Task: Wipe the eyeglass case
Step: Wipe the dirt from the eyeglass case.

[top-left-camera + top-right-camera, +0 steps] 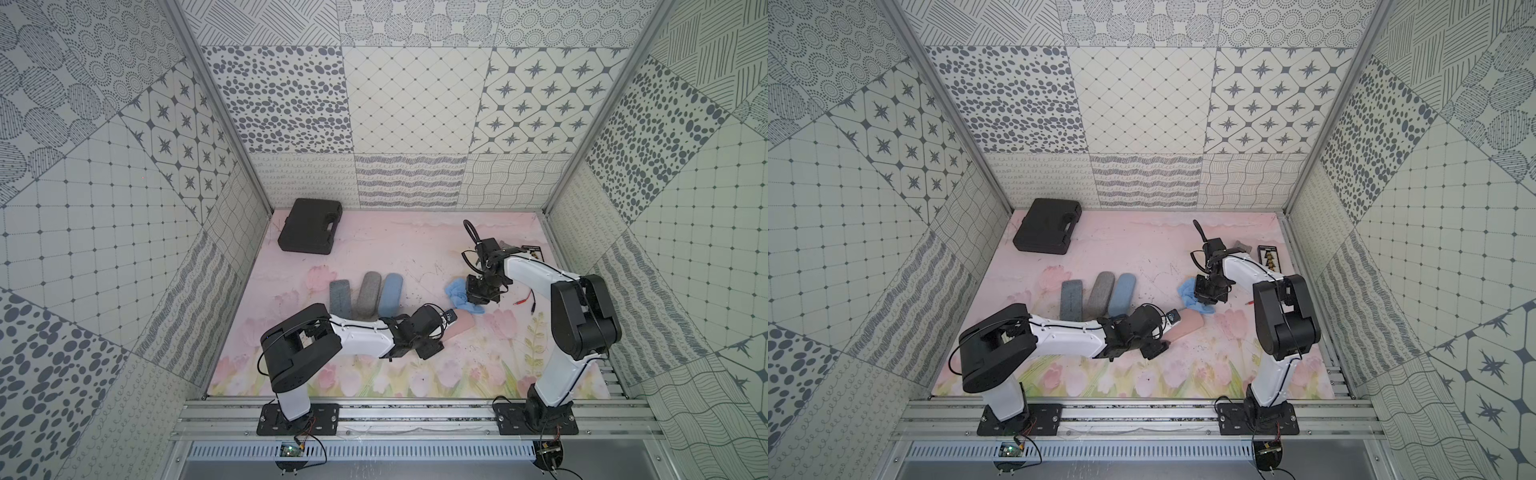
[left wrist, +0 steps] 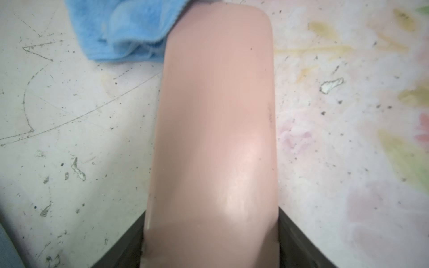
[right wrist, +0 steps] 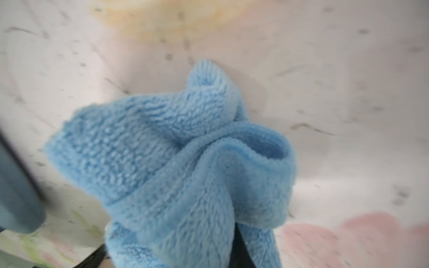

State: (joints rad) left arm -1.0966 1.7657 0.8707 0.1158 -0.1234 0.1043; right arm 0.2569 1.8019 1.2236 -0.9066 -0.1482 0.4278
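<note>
Eyeglass case (image 1: 462, 328), a pale pink oblong with rounded corners, lies flat on the desk (image 1: 395, 257) in both top views. It sits near the middle, a little toward the robot, with its near end inside the left gripper (image 1: 441, 336) and its far end reaching the blue cloth (image 1: 457, 291). The left jaws are closed on that near end, one finger on each long side. The right gripper (image 1: 478, 297) points down just beyond the far end, its jaws shut on the bunched cloth, which spills out around them onto the desk. To the left, a row of three other cases (image 1: 368, 295), slate, grey and blue, lies side by side. A black carry case (image 1: 309, 226) sits in the far left corner. In the left wrist view the pink case fills the middle, running away from the camera. Its surface is plain, smooth and faintly glossy, with a soft highlight toward the gripped end and a few small dark specks along one long edge. Dark fingers (image 2: 294, 241) press against both of its sides, and a fold of the cloth touches one far corner. The desk around it is scratched and speckled. In the right wrist view the fluffy, hemmed cloth is crumpled into folds close to the camera, and a dark finger (image 3: 239, 250) shows between them.
</note>
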